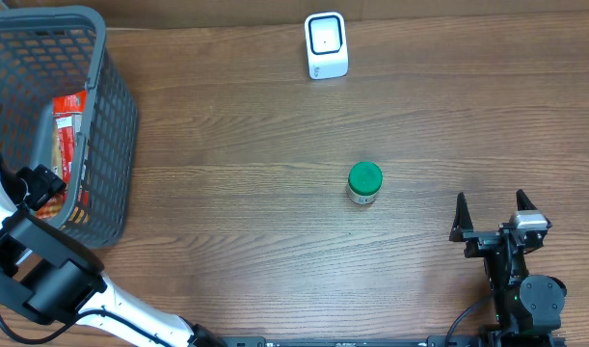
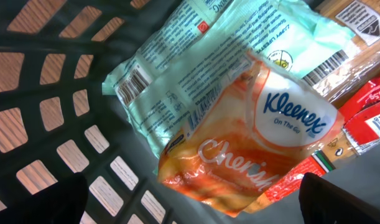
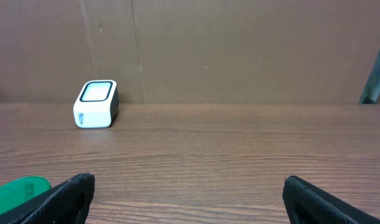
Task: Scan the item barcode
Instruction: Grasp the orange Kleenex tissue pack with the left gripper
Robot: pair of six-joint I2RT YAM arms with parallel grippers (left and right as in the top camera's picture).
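My left gripper [image 2: 190, 190] hangs open inside the grey basket [image 1: 113, 116], just above an orange Kleenex tissue pack [image 2: 258, 143], touching nothing. Under that pack lie a mint-green packet [image 2: 177, 68] with a barcode, a pasta bag [image 2: 357, 37] and a red package [image 2: 370, 115]. The white barcode scanner [image 1: 326, 45] stands at the far edge of the table, its window facing up. My right gripper [image 1: 490, 198] rests open and empty at the near right, pointing toward the scanner [image 3: 95, 104].
A small jar with a green lid [image 1: 364, 181] stands mid-table, left of and ahead of the right gripper; its lid [image 3: 18, 188] shows low left in the right wrist view. The basket's grid wall [image 2: 65, 124] closes in beside my left fingers.
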